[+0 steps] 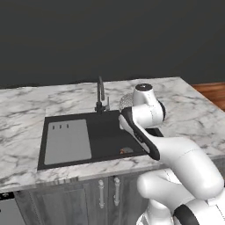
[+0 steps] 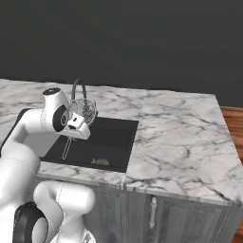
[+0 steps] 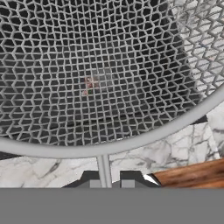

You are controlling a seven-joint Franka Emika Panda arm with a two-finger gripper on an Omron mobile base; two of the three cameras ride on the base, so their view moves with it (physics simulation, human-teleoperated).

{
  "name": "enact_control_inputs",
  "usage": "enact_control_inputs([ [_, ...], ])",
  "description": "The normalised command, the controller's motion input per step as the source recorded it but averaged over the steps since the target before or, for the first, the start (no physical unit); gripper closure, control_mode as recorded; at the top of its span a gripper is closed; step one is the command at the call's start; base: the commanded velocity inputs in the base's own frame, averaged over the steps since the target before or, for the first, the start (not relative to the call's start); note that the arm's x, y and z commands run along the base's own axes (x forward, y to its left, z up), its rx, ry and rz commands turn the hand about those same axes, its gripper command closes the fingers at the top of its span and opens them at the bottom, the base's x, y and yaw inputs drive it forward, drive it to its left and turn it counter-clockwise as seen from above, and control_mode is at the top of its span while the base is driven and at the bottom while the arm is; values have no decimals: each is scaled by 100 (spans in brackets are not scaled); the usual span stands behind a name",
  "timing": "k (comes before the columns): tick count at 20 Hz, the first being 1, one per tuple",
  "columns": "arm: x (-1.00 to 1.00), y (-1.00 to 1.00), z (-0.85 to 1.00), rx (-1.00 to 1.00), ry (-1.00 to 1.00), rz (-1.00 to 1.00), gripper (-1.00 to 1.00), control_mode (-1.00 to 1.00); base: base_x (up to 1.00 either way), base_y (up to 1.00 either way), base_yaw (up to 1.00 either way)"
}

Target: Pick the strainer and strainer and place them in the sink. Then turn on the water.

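Fingers (image 3: 105, 180): I'm seeing them clamped tight on the thin wire handle of the strainer, right at the bottom of my hand view.
Strainer (image 3: 87, 83): I'm holding it up in the air; its mesh bowl is spreading across most of the hand view, and from the right base camera it (image 2: 83, 109) is hanging just past the wrist, over the back left part of the basin. In the left base view a bit of mesh (image 1: 126, 101) is peeking out from behind the arm.
Sink (image 1: 105, 132): the black basin is sitting below the strainer, recessed in the marble table (image 2: 180, 137); something small and pale is lying on its floor (image 1: 125, 150), too small for me to name.
Drainboard (image 1: 67, 141): the flat grey panel is lying at the left end of the basin.
Tap (image 1: 100, 94): the slim black gooseneck is standing at the back rim, just behind the strainer.
Floor (image 1: 213, 92): wooden boards are showing beyond the table's right end.
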Motion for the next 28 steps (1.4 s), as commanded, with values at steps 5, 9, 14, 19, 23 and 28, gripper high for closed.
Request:
enact_control_inputs([
  [5,0,0,0,0,0,0,100,100,15,7,0],
  [9,0,0,0,0,0,0,100,100,25,-1,0],
  [14,0,0,0,0,0,0,100,100,50,-1,0],
  [19,0,0,0,0,0,0,100,100,86,-5,-2],
  [23,0,0,0,0,0,0,100,100,60,-2,-3],
  [28,0,0,0,0,0,0,100,100,4,0,0],
])
